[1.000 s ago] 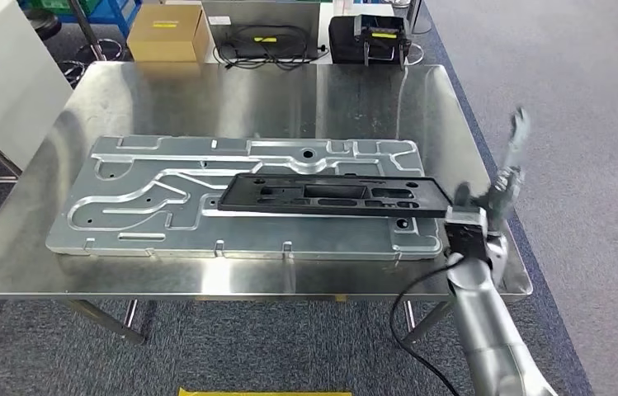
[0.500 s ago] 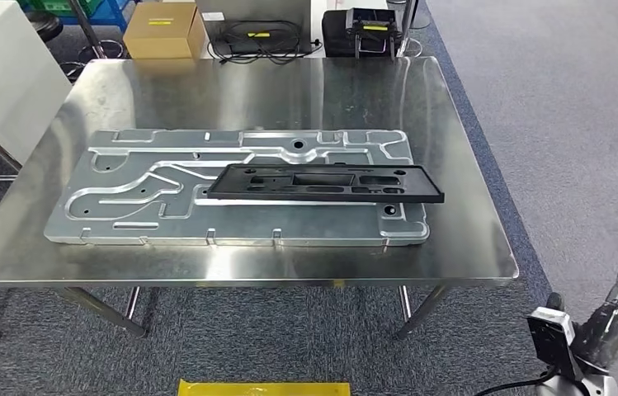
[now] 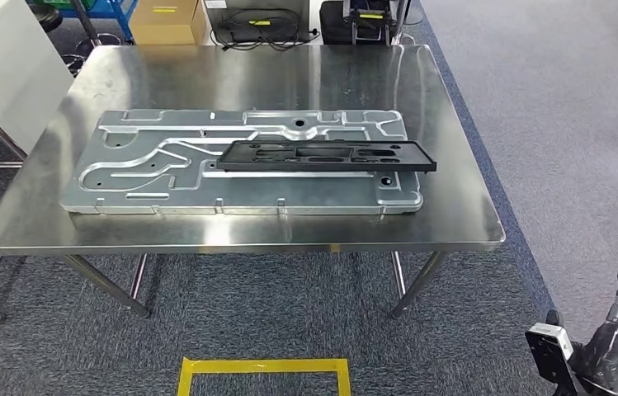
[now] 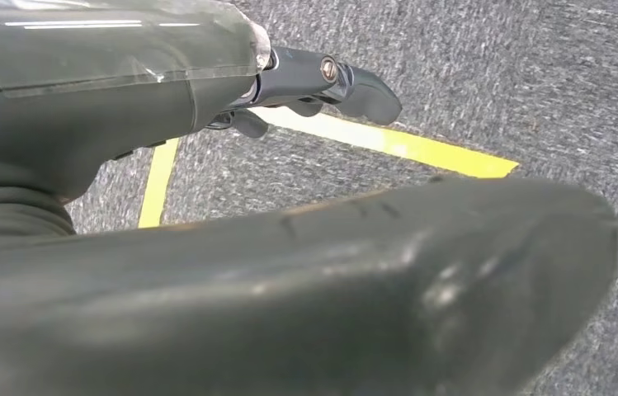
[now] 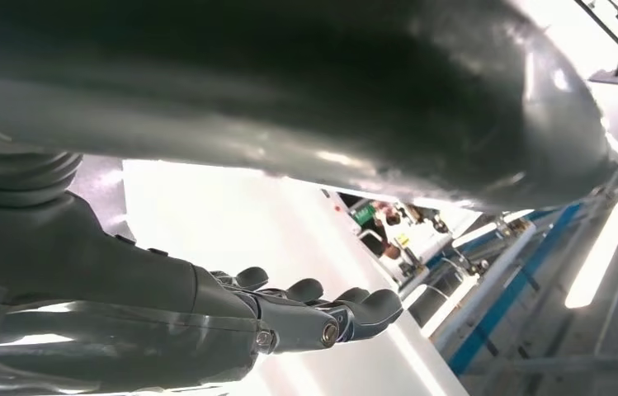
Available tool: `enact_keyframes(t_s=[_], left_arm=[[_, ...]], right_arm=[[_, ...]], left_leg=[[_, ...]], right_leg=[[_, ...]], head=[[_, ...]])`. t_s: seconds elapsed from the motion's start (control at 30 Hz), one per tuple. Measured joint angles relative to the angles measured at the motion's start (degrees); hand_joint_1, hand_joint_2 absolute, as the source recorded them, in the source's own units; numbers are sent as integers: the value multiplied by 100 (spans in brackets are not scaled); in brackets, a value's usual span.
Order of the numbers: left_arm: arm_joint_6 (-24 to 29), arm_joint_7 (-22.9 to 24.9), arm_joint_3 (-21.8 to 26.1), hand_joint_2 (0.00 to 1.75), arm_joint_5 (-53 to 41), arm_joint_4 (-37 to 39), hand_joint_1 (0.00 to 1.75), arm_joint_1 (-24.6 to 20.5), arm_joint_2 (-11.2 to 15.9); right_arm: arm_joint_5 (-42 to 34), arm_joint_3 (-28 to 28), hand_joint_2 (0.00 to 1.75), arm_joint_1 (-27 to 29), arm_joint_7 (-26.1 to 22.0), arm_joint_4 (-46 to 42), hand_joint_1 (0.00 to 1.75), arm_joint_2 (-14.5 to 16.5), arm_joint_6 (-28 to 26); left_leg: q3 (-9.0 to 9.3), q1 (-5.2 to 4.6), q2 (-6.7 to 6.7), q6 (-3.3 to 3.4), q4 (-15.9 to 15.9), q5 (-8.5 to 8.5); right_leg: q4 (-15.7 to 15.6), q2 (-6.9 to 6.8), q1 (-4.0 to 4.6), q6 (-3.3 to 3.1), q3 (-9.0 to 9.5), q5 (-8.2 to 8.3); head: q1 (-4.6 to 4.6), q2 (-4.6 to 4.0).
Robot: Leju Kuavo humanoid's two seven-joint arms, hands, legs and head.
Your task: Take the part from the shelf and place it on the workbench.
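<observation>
The black flat part lies lengthwise on a large silver machined plate on the steel workbench. My right hand hangs low at the bottom right, off the bench's near right corner and over the carpet. Its fingers are apart and hold nothing, as the right wrist view also shows for the right hand. In the left wrist view my left hand hangs over the carpet with its fingers stretched out and nothing in it.
Yellow floor tape marks a box in front of the bench. Behind the bench stand a cardboard box, coiled cables and a black case. A white cabinet is at the left.
My right arm has dropped from the part's right end to beside my body. The whole picture has shifted, with the bench now farther off: the camera has moved back.
</observation>
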Motion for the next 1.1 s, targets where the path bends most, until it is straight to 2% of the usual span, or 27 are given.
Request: enact_keyframes(t_s=[0.03, 0.07, 0.13, 0.17, 0.2, 0.27, 0.3, 0.33, 0.37, 0.4, 0.43, 0.47, 0.5, 0.53, 0.57, 0.63, 0.67, 0.7, 0.77, 0.8, 0.83, 0.87, 0.9, 0.93, 0.97, 1.03, 1.1], left_arm=[[1, 10, 7, 0, 0, 0, 0, -5, -1], [4, 22, 19, 0, 0, 0, 0, -6, -2], [16, 38, 58, 0, 0, 0, 0, 11, -4], [25, 42, 88, 0, 0, 0, 0, 26, -10], [34, 42, 121, 0, 0, 0, 0, 40, -16], [48, 41, 196, 0, 0, 0, 0, 47, -33], [53, 41, 236, 0, 0, 0, 0, 47, -41], [57, 40, 272, 0, 0, 0, 0, 47, -49], [60, 39, 303, 0, 0, 0, 0, 49, -57], [62, 36, 331, 0, 0, 0, 0, 51, -65], [62, 27, 359, 0, 0, 0, 0, 51, -71], [62, 15, 385, 0, 0, 0, 0, 50, -74], [61, 1, 409, 0, 0, 0, 0, 49, -78], [59, -12, 425, 0, 0, 0, 0, 51, -81], [57, -20, 432, 0, 0, 0, 0, 53, -85], [54, -28, 439, 0, 0, 0, 0, 63, -101], [53, -29, 445, 0, 0, 0, 0, 62, -112], [52, -30, 450, 0, 0, 0, 0, 63, -123], [52, -30, 458, 0, 0, 0, 0, 74, -135], [53, -26, 460, 0, 1, 0, 0, 81, -136], [54, -19, 460, 0, 1, 0, 0, 85, -137], [56, -7, 460, 0, 1, 0, 0, 84, -138], [58, 11, 458, 0, 1, 0, 0, 81, -142], [60, 31, 455, 0, -1, 0, 0, 78, -146], [62, 55, 448, 0, -3, 0, 0, 75, -153], [64, 94, 419, 0, -7, 0, 0, 63, -168], [66, 123, 382, 0, -10, 0, 0, 43, -181]], right_arm=[[31, -45, 0, -9, 0, 29, 0, 5, 68], [73, -116, 0, -15, 0, 82, 0, 12, 152], [173, -294, 0, -11, 0, 237, 0, 34, 322], [228, -393, 0, -14, 0, 337, 0, 46, 424], [278, -485, 0, -16, 0, 447, 0, 60, 540], [369, -699, 0, -36, 1, 754, 0, 75, 851], [403, -850, 0, -61, 2, 989, 0, 78, 1041], [432, -1021, 0, -89, 4, 1246, 0, 78, 1215], [469, -1193, 0, -116, 10, 1503, 0, 75, 1361], [541, -1379, 0, -139, 33, 1799, 0, 62, 1481], [669, -1552, 0, -170, 98, 2127, 0, 35, 1553], [841, -1710, 0, -212, 202, 2488, 0, 7, 1598], [1045, -1870, 0, -260, 337, 2892, 0, -33, 1620], [1230, -2005, 0, -304, 471, 3269, 0, -61, 1609], [1364, -2114, 0, -329, 574, 3582, 0, -77, 1587], [1501, -2290, 0, -347, 676, 4082, 0, -96, 1538], [1525, -2361, 0, -356, 698, 4283, 0, -108, 1519], [1543, -2424, 0, -372, 710, 4458, 0, -122, 1501], [1606, -2516, 0, -429, 774, 4742, 0, -159, 1487], [1689, -2543, 0, -461, 876, 4874, 0, -169, 1504], [1802, -2558, 0, -487, 1026, 5003, 0, -176, 1529], [1947, -2567, 0, -504, 1236, 5150, 0, -178, 1555], [2088, -2572, 0, -517, 1460, 5298, 0, -179, 1581], [2202, -2572, 0, -531, 1667, 5434, 0, -178, 1605], [2296, -2572, 0, -553, 1877, 5574, 0, -178, 1644], [2387, -2578, 0, -630, 2254, 5833, 0, -172, 1767], [2428, -2598, 0, -692, 2619, 6076, 0, -158, 1933]], left_leg=[[-30, -5, -1, -33, 21, 35], [-49, -7, -3, -68, 24, 77], [-87, 2, -15, -137, 34, 116], [-134, 9, -22, -166, 110, 4], [-201, 15, -29, -189, 284, -214], [-353, 24, -30, -212, 933, -836], [-397, 25, -30, -216, 1292, -1053], [-389, 24, -30, -213, 1554, -1135], [-304, 23, -32, -202, 1651, -1085], [-123, 19, -41, -179, 1537, -934], [159, 13, -81, -143, 1218, -776], [507, 5, -175, -93, 761, -706], [829, 1, -264, -57, 290, -710], [1050, -10, -341, -27, -62, -756], [1158, -20, -376, -6, -266, -808], [1126, -25, -285, 41, -353, -730], [1082, -14, -224, 84, -380, -659], [1023, -2, -155, 125, -405, -581], [875, 6, -23, 177, -407, -452], [792, 4, 45, 179, -387, -400], [706, 3, 105, 172, -360, -354], [614, 4, 158, 159, -322, -317], [524, 6, 204, 145, -277, -291], [448, 8, 244, 129, -227, -273], [381, 5, 285, 112, -179, -264], [300, -4, 373, 56, -106, -236], [268, 2, 450, -23, -91, -180]], right_leg=[[-247, 8, 14, -41, 147, -56], [-346, 15, 37, -92, 180, -89], [-369, 3, 34, -204, 103, -5], [-377, -10, 30, -262, 45, 58], [-391, -17, 22, -309, -26, 127], [-389, -9, 38, -354, -192, 259], [-385, 3, 51, -358, -280, 325], [-379, 15, 62, -357, -368, 391], [-371, 28, 73, -353, -455, 454], [-363, 50, 82, -345, -536, 514], [-358, 79, 90, -334, -606, 576], [-351, 112, 102, -317, -666, 635], [-347, 145, 109, -296, -710, 697], [-355, 180, 110, -270, -738, 761], [-371, 215, 104, -238, -755, 827], [-424, 286, 89, -169, -782, 932], [-381, 271, 87, -144, -824, 859], [-242, 228, 83, -122, -890, 677], [388, 94, 62, -78, -1093, 84], [782, 60, 44, -46, -1180, -138], [1094, 40, 29, -15, -1217, -232], [1236, 25, 13, 10, -1166, -192], [1170, 8, -2, 25, -1014, -60], [879, -28, -12, 27, -753, 94], [467, -93, -6, 15, -449, 166], [-256, -210, 48, -44, 5, 140], [-486, -211, 105, -112, 91, 88]], head=[[-2, 0], [-4, 0], [-5, 0], [-5, 0], [-6, 0], [-7, 0], [-7, 0], [-7, 0], [-7, 0], [-7, 0], [-7, 0], [-8, 0], [-7, 0], [-7, 0], [-7, 0], [-8, 0], [-6, 0], [-4, 0], [-1, 0], [-1, 0], [-1, 0], [-1, 0], [-2, 0], [-2, 0], [-2, 0], [-3, 0], [-3, 0]])
